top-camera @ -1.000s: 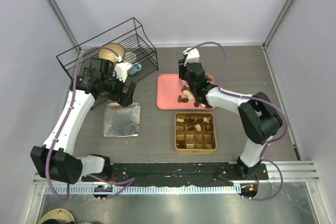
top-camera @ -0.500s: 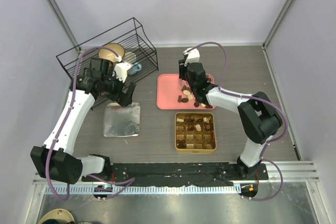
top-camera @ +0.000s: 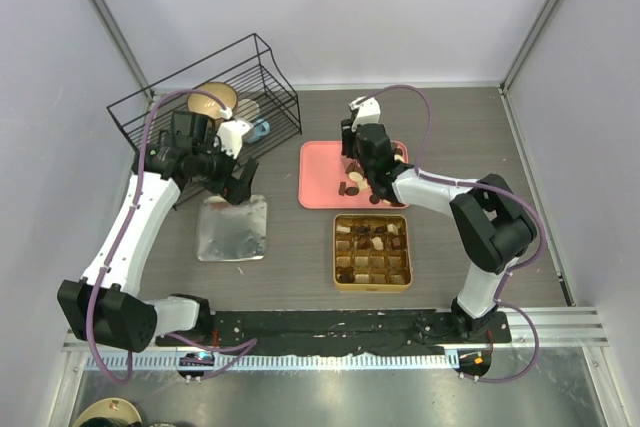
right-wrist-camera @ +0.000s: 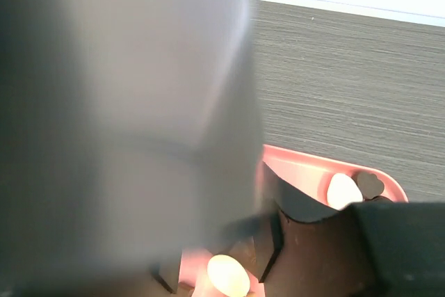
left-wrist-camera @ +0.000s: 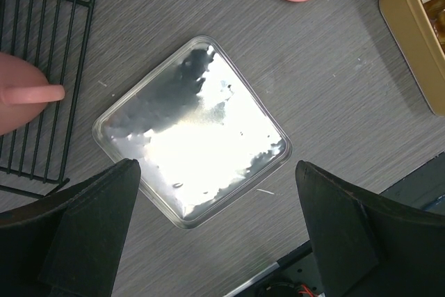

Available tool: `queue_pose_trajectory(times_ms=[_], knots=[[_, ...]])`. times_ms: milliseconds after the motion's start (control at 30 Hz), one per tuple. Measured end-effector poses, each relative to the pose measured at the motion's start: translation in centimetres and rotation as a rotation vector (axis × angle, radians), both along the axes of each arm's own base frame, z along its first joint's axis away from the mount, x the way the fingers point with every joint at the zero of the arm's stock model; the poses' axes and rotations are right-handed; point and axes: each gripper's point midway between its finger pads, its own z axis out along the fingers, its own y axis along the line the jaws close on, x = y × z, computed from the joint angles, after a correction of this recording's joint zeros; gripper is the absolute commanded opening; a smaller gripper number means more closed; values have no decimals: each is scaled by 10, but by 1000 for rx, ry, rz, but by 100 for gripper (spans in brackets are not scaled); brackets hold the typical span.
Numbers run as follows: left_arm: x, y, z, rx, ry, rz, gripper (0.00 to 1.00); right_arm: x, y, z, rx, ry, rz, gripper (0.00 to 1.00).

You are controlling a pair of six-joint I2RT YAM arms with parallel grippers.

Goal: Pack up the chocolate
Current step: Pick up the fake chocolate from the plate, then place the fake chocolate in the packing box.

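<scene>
Pink tray (top-camera: 318, 172) holds the loose chocolate (top-camera: 346, 188), at 12 o'clock from the tin (top-camera: 372, 286). The tin's far rows show pale and brown pieces; the near cells are too dark to read. Right gripper (top-camera: 357, 175) hangs well above the tray's far edge. Its wrist view is a close blur, so I cannot tell whether its fingers are spread or pinching a piece. Left gripper (top-camera: 242, 183) hovers over the lid (left-wrist-camera: 191, 133), at 9 o'clock from the tin, with its fingers (left-wrist-camera: 90, 227) spread wide and holding nothing.

Risks, as I judge them: the pieces lie close together in the tray, so a closing finger could shove a neighbour aside or tip it over the tray's low rim. A small piece may also slip from the pads on the way toward 6 o'clock and land on a divider instead of in a cell.

Room: tray and tin sit near each other with nothing between, so the carry is short. The rack (top-camera: 205, 97) crowds the left arm at 11 o'clock. Toward 3 o'clock of the tray the right arm has free space.
</scene>
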Motion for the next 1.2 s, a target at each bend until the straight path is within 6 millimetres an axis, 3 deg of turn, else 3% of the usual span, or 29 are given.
queue_pose_trajectory(times_ms=[167,400,533,567,733,900,1067,1200], knots=[[-1,0,0,1,4,-1,100,0,0,0,5,2,2,27],[-3,0,1,-1,0,-1,100,-9,-1,6,16,14,19,19],[-3,1,3,-1,-6,-1,100,-14,-2,26,34,-13,30,10],[-4,1,3,-1,-7,-1,99,-18,-3,44,55,-43,36,8],[-4,1,4,-2,-10,-2,100,-29,-1,59,69,-61,56,6],[-5,1,7,-3,-21,-2,100,-70,13,86,91,-89,122,6],[-6,1,8,-3,-24,-1,100,-145,29,116,134,-124,233,6],[-6,2,8,-2,-24,0,100,-187,28,127,179,-126,284,6]])
